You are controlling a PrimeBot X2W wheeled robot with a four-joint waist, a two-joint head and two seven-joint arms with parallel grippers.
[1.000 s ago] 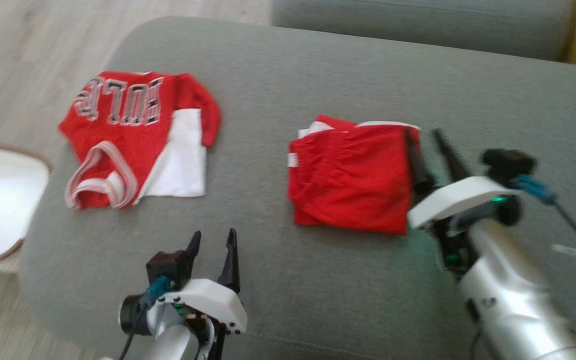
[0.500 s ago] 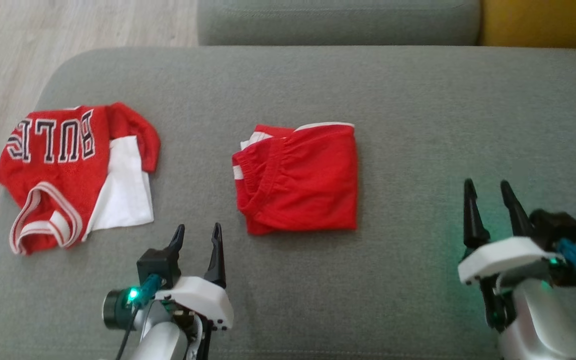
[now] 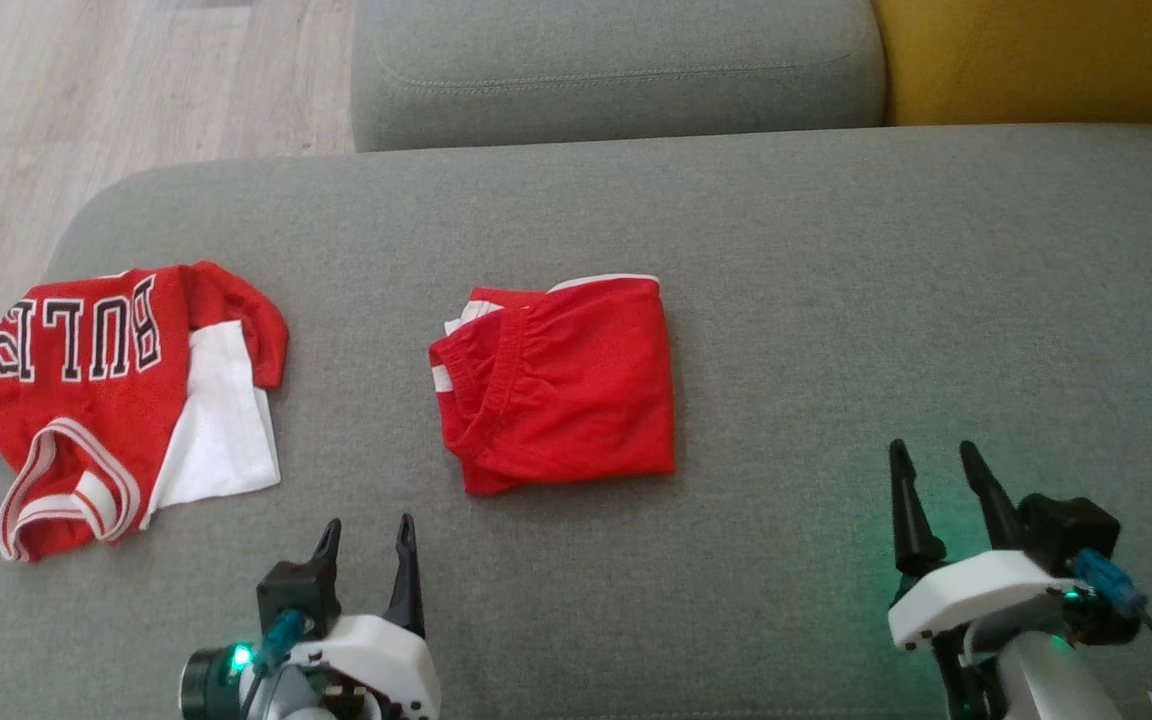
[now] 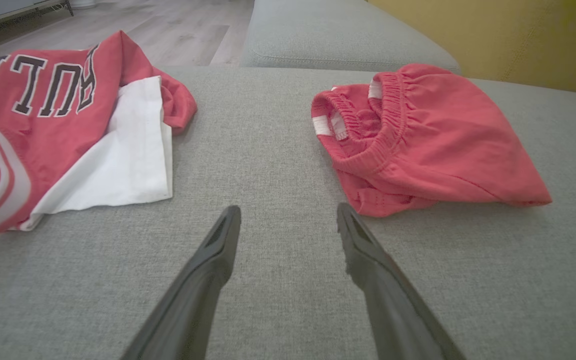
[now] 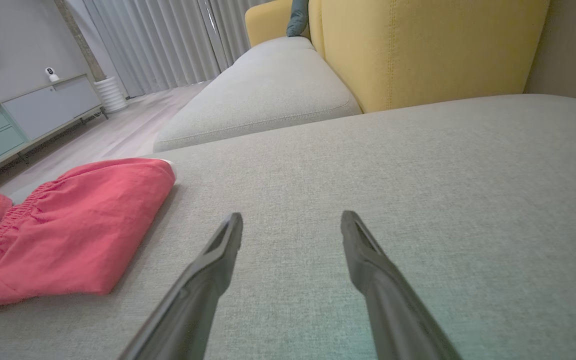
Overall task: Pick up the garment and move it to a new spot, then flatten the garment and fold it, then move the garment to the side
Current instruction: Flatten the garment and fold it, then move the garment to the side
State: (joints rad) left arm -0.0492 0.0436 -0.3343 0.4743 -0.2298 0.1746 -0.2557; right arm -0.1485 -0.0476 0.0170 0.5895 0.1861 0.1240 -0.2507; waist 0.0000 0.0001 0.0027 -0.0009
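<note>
Both grippers (image 3: 368,522) (image 3: 932,447) at full spread, empty.

Head view: you look steeply down from above on the grey sofa seat (image 3: 836,300), with the left pincer (image 3: 366,522) and right pincer (image 3: 932,446) at the bottom edge.
Left wrist view: low and close over the seat, facing the red shorts (image 4: 433,150) and the jersey (image 4: 43,110).
Right wrist view: equally low, facing the yellow backrest (image 5: 418,45).
All three share the shorts and the seat.
</note>
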